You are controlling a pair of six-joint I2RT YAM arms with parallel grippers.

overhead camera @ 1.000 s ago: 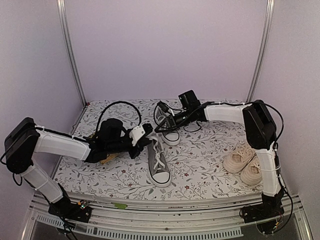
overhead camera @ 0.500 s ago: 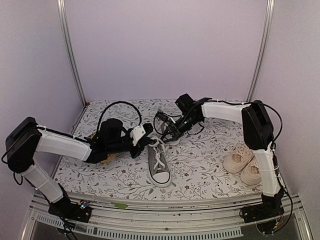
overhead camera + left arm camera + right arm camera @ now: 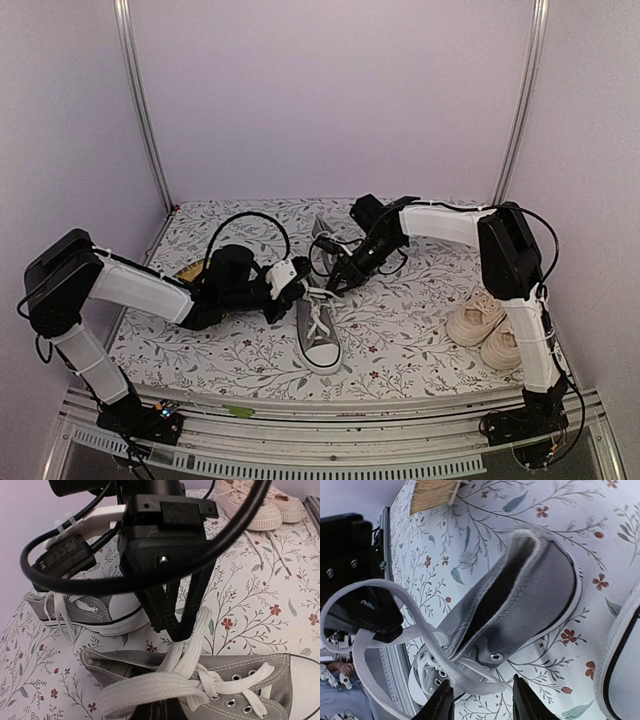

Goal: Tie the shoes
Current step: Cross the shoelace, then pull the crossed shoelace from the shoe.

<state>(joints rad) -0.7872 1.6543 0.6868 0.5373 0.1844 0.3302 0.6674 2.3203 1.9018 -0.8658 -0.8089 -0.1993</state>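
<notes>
A grey shoe [image 3: 320, 338] lies mid-table, toe toward me, its white laces [image 3: 165, 680] crossed above the tongue. My left gripper [image 3: 299, 284] sits at its heel end, shut on a loop of lace [image 3: 150, 692]. My right gripper [image 3: 339, 281] hangs just beyond it, fingers pointing down at the crossing and open. In the right wrist view a lace strand [image 3: 485, 682] runs between its fingers [image 3: 441, 703]. The second grey shoe [image 3: 328, 238] lies behind. The cream pair [image 3: 487, 325] rests at the right.
A tan wooden piece [image 3: 193, 268] lies under my left forearm. Black cables loop above both wrists near the far grey shoe. The floral cloth [image 3: 410, 330] covers the table, and metal rails run along the front edge.
My right gripper has come forward and down from the far grey shoe to the near shoe's laces, and its jaws have opened. My left gripper has dipped slightly, still shut.
</notes>
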